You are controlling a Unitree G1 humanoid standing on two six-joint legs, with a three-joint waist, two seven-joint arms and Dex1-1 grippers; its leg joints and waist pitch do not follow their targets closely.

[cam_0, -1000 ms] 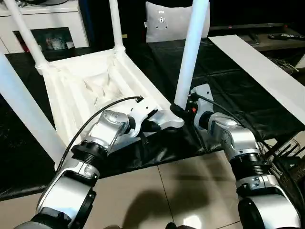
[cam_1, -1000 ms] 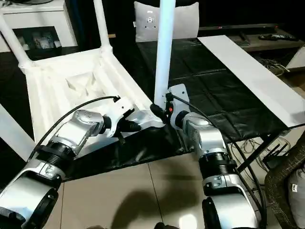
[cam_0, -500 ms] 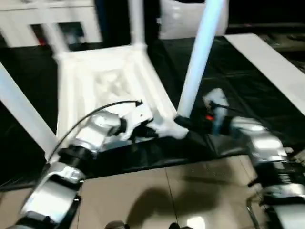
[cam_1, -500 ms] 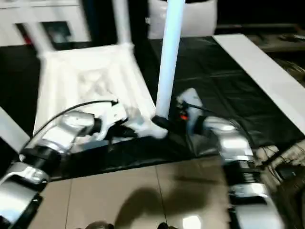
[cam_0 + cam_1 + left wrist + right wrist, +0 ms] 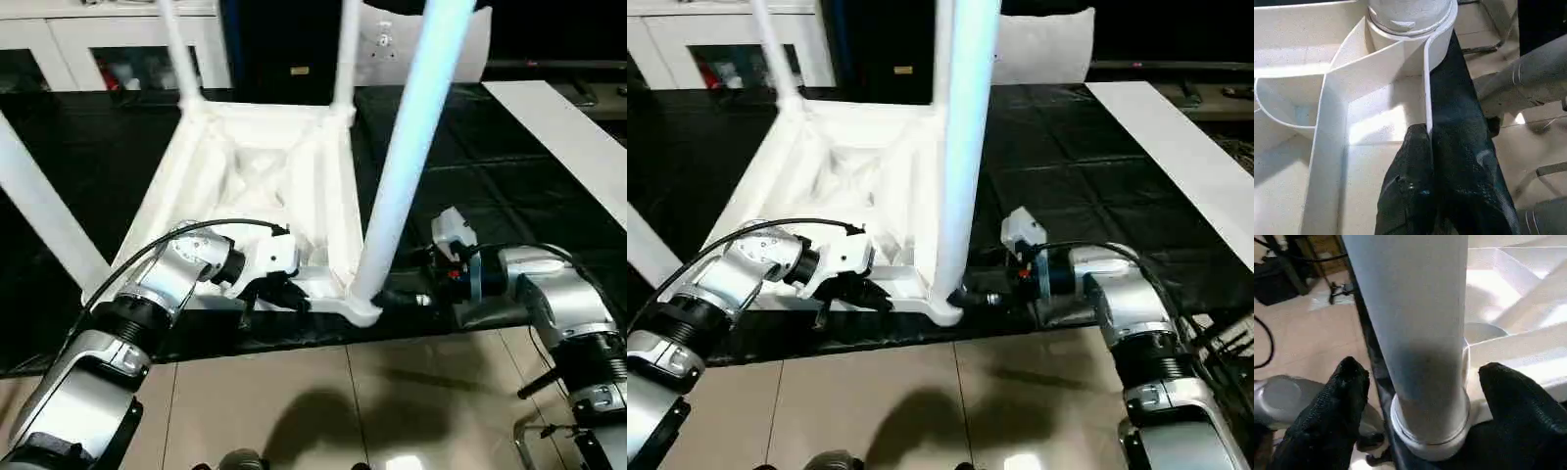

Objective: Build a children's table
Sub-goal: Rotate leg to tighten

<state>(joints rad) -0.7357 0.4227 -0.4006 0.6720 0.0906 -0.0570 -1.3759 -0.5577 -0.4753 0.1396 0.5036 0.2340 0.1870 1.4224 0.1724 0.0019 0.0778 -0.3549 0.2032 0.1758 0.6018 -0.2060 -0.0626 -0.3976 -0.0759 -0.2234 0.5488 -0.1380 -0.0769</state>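
Upturned table on mat, pillow behind.

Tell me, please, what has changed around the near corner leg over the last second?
The right gripper has let go of the near leg: its fingers now stand apart on either side of the base, where before they closed against it. The left gripper stays pinched on the tabletop's rim, and the leg stays upright in its socket.

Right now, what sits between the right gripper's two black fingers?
The base of the near white tapered plastic leg, seated in its rounded corner socket. The right wrist view shows the right gripper open, fingers either side.
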